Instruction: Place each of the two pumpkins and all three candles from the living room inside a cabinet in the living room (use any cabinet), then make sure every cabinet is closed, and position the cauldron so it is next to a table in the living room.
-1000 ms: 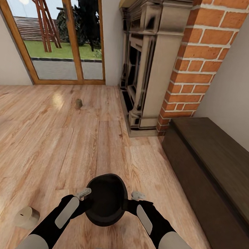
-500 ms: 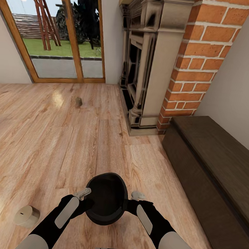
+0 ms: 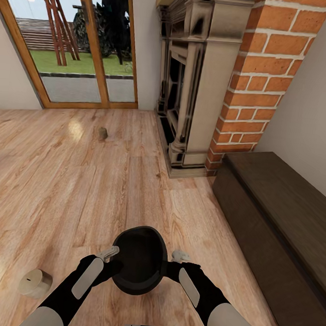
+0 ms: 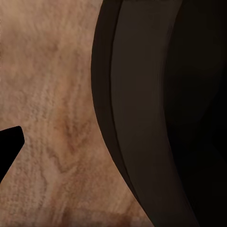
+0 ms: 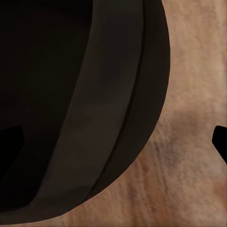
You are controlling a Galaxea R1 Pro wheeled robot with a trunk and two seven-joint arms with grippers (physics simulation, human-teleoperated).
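Unlabelled black cauldron (image 3: 139, 261) between arms

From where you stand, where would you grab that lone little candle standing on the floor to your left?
Probably across the round side of the candle, coming down from above: it stands upright, flat top showing, so the curved wall is what two fingers could pinch.

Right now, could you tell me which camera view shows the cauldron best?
The head view: the whole cauldron shows there, mouth up, between both arms above the wooden floor. The left and right wrist views give close-ups of its curved black rim and wall.
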